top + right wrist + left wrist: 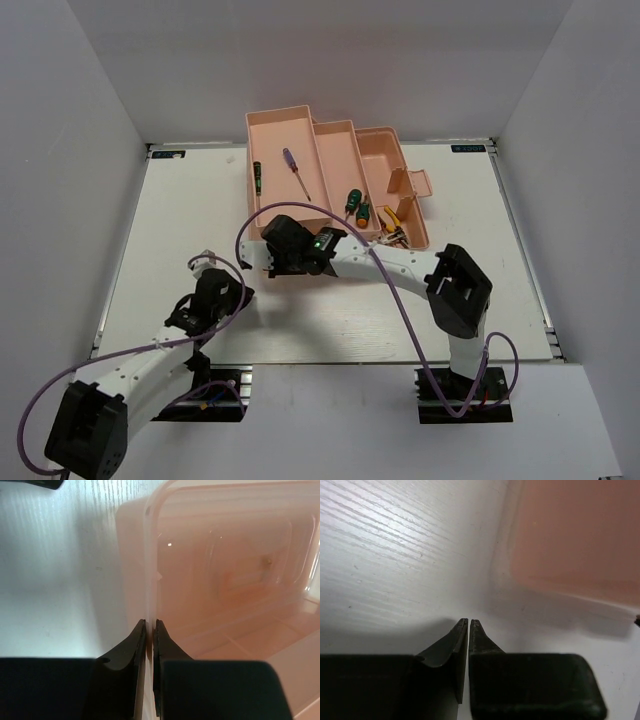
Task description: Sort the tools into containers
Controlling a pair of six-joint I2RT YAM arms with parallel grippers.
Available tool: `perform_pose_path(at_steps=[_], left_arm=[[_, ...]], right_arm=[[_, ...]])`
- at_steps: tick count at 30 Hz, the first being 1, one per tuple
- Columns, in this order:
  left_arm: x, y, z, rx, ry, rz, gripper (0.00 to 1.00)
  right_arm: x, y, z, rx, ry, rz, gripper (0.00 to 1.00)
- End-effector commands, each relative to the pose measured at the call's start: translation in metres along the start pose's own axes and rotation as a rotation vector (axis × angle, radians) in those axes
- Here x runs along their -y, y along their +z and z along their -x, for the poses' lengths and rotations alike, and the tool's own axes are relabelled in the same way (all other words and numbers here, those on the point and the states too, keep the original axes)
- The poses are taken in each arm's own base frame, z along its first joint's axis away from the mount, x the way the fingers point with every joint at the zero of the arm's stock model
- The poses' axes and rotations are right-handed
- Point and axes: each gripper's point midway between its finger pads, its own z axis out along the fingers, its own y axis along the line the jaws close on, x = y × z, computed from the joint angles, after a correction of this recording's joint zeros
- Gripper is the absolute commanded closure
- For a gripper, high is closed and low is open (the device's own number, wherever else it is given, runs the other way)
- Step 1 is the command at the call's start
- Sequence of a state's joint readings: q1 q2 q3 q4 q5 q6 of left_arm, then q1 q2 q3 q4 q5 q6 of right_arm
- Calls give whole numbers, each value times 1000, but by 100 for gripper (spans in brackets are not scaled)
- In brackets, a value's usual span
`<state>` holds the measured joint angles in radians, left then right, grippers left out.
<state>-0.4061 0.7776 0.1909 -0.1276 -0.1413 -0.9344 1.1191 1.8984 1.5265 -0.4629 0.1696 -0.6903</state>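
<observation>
The peach-pink toolbox [330,150] stands open at the back of the table, its tray compartments stepped side by side. A dark green screwdriver [257,177] and a long-shafted purple-handled screwdriver [296,172] lie in the left tray. Yellow-handled pliers [393,222] lie in the right part, beside two short green-handled tools [357,207]. My right gripper [270,250] [150,622] is shut on the toolbox's thin near-left rim [148,555]. My left gripper [238,290] [468,621] is shut with nothing in it, low over the table just left of the toolbox [570,540].
The white table [180,220] is walled in by white panels on three sides. Purple cables loop off both arms, one arching over the right forearm [400,265]. Both arms sit close together at the toolbox's near-left corner.
</observation>
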Motion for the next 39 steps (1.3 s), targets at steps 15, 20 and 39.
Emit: perform_pose_path(at_steps=[15,20,39], left_arm=[[15,27,4,45,-165,-91,79],[25,39,6,40,-220,-150,75],[102,43,49,85,-172,-561,51]], right_arm=[[76,-94,69,220,114,-237,100],[79,-100,68,222,117,-249,100],[54,-88,53,202,131,-174,100]])
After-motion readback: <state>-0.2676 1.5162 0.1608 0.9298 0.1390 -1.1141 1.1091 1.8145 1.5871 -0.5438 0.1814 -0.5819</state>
